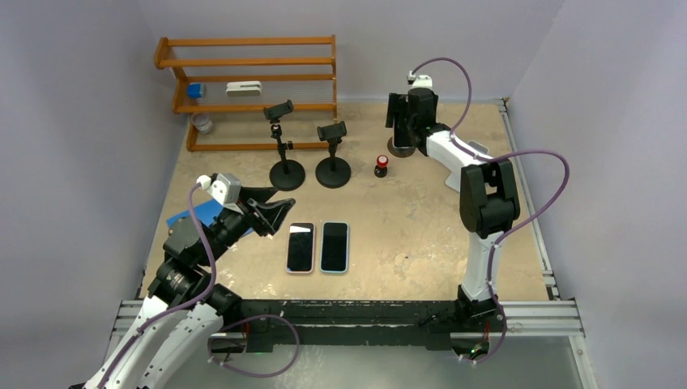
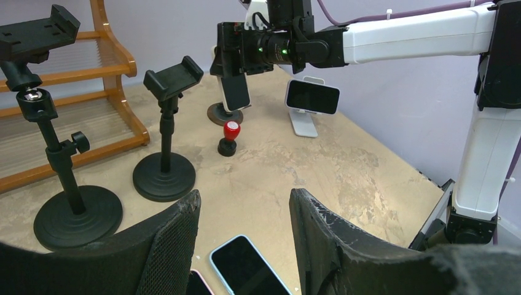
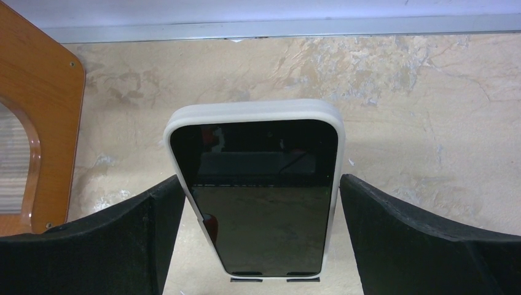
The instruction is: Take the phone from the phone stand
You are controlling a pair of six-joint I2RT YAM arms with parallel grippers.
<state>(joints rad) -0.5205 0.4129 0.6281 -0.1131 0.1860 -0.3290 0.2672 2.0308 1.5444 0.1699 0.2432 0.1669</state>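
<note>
Between the right gripper's (image 3: 261,184) jaws, the phone (image 3: 255,196) hides most of its stand (image 2: 222,114).

From above, the right gripper (image 1: 399,130) hides most of the phone (image 3: 255,190); its stand (image 2: 222,114) shows as a sliver at six o'clock in the right wrist view; small things (image 1: 243,87) on the shelf (image 1: 243,40) are unidentifiable

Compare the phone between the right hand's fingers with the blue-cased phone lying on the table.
The white-cased phone stands upright, while the blue-cased phone lies flat on the table. The white-cased phone sits inside the open right hand, while the blue-cased phone has no hand around it. One case is whitish, the other light blue. Both screens are dark.
</note>
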